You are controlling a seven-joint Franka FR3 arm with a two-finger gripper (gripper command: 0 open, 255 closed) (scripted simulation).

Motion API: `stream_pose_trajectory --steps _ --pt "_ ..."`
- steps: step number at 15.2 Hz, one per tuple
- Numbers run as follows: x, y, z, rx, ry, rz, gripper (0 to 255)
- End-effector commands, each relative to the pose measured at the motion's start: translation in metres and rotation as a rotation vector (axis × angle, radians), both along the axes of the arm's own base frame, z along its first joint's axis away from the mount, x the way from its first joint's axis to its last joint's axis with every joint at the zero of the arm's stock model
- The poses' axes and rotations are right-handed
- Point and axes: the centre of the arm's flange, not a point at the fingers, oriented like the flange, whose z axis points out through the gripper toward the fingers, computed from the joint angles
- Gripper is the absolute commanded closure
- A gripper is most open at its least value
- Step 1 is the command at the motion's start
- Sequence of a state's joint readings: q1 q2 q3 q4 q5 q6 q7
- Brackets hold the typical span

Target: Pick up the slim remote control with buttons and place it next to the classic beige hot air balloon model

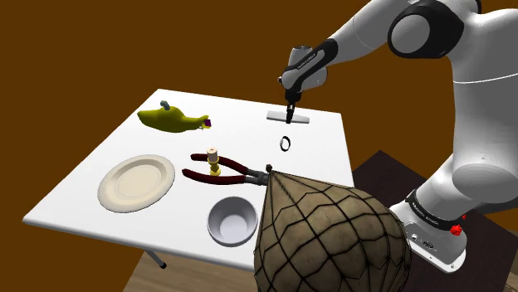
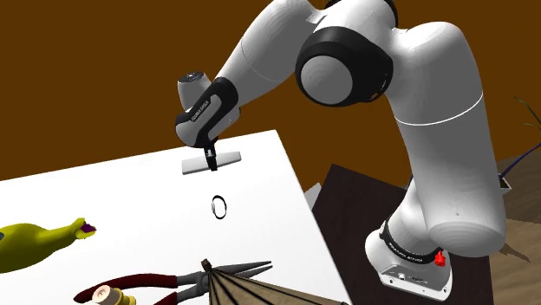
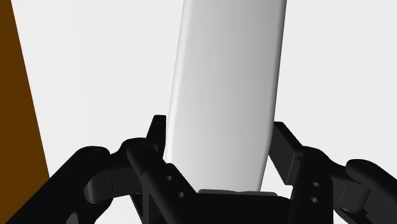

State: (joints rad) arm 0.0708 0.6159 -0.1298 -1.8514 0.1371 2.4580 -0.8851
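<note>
The slim remote control point(image 1: 297, 119) point(image 2: 224, 159) is a plain pale grey slab lying flat near the far edge of the white table point(image 1: 241, 124). My black gripper point(image 1: 290, 114) point(image 2: 211, 166) points straight down onto its middle. In the wrist view the two fingers point(image 3: 157, 137) press against both long sides of the remote point(image 3: 226, 89), so the gripper point(image 3: 221, 159) is shut on it. The remote rests on the table. The beige hot air balloon model point(image 1: 328, 240) point(image 2: 234, 290), netted with dark cords, lies at the near edge beside the stand.
On the table lie a small black ring point(image 1: 285, 143), red-handled pliers point(image 1: 220, 172), a spool point(image 1: 213, 159), a yellow gourd-like figure point(image 1: 173, 120), a cream plate point(image 1: 136, 182) and a white bowl point(image 1: 232, 221). Brown wall lies behind.
</note>
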Motion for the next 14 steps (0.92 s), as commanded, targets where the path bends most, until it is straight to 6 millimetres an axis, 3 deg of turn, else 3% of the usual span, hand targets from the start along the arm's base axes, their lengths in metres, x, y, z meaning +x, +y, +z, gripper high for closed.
stream_pose_trajectory --steps 1,3,14 --pt "0.0 0.0 0.0 0.0 0.0 0.0 255" --pt "0.0 0.0 0.0 0.0 0.0 0.0 255" --pt "0.0 0.0 0.058 0.0 0.0 0.0 255"
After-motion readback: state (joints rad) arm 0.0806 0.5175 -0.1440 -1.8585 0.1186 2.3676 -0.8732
